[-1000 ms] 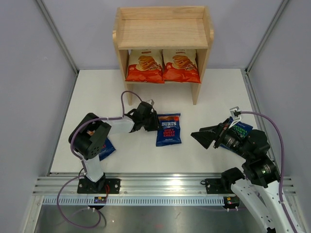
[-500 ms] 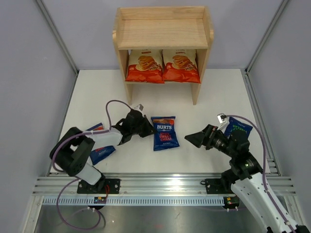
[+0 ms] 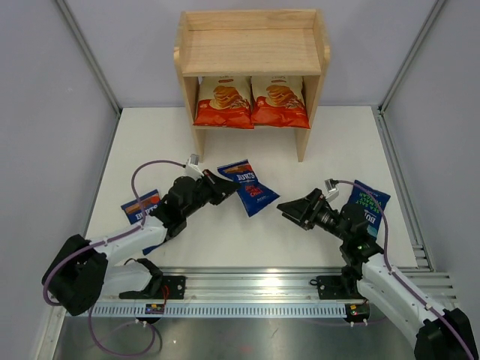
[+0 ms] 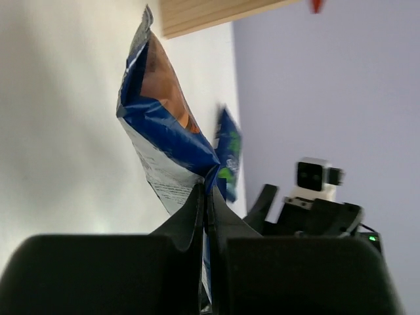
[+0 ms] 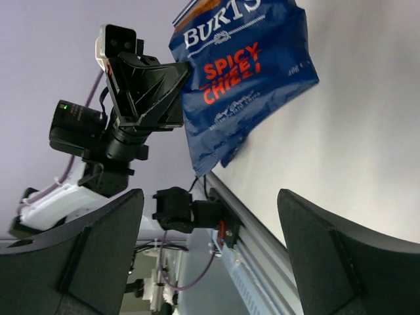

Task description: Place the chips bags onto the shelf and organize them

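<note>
- Farthest out from the shelf (image 3: 251,51), off its left front corner, a red-labelled Burts bag (image 3: 141,206) lies flat on the desk (image 3: 330,142). The left arm partly covers it, and it has not been shelved yet.
- About as far out, off the shelf's right front corner, the green-labelled Burts bag (image 3: 367,199) lies flat with the right arm crossing its near end. It is also waiting.
- In front of the shelf's right half, the right claw (image 3: 287,211) has its fingers spread wide and carries nothing. It points toward the bag held by the other arm.
- In front of the shelf's left half, the left claw (image 3: 219,189) is pressed together on the edge seam of the "Spicy Chilli" Burts bag (image 3: 247,187).
- This bag is glossy dark blue film with red lettering. It hangs tilted and looks raised clear of the desk. Pinched by the seam alone, it will probably swing and crumple easily.
- On the shelf's lower tier, the left Cassava Chips bag (image 3: 223,101) and the right Cassava Chips bag (image 3: 279,101) stand side by side with their faces outward. They fill most of the width, so that part looks finished.
- The shelf's upper tier shows only bare wood.
- By my reckoning, two of the five bags are placed, one is in hand and two are left on the desk. The upper tier is the likely place for the three small bags.
</note>
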Tool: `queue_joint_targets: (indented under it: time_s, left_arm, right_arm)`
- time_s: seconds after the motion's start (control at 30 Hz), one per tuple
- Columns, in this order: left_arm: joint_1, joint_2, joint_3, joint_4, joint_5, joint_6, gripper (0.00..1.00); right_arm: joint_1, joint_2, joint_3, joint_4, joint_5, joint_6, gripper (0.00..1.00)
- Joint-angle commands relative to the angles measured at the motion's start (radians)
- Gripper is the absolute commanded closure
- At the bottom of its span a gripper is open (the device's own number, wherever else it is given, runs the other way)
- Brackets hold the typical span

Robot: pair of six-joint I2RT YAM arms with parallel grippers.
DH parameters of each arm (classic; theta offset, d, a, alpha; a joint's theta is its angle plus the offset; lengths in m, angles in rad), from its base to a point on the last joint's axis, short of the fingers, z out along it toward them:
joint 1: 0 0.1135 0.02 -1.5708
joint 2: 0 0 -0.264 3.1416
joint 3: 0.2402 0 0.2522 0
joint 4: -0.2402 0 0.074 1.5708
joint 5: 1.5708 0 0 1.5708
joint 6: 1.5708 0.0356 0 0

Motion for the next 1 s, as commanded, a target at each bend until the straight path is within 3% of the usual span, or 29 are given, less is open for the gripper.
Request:
queue_joint_targets:
  time_s: [0.0, 0.1, 0.27, 0.53, 0.8, 0.97]
  left_arm:
    - [-0.026, -0.089, -0.022, 0.207, -0.054, -0.03, 1.0]
    - [-0.052, -0.132, -0.028, 0.264, -0.07, -0.016, 1.0]
    - [-0.092, -0.163, -0.029, 0.341, -0.075, -0.009, 1.0]
    - [-0.136, -0.196, -0.039, 0.344, -0.072, 0.014, 1.0]
    - [-0.19, -0.207, -0.089, 0.528, -0.02, 0.111, 1.0]
    - [-0.213, -0.212, -0.103, 0.587, 0.002, 0.168, 1.0]
  right_arm:
    - [0.043, 0.061, 0.001, 0.204, 0.016, 0.113, 0.1]
    - [0.107, 0.114, 0.007, 0.318, 0.073, 0.192, 0.12]
    - [0.241, 0.157, 0.082, 0.339, 0.228, 0.175, 0.14]
    - [0.249, 0.174, 0.108, 0.398, 0.276, 0.184, 0.18]
    - [0.25, 0.225, 0.16, 0.422, 0.28, 0.219, 0.18]
    - [0.259, 0.276, 0.202, 0.409, 0.279, 0.258, 0.33]
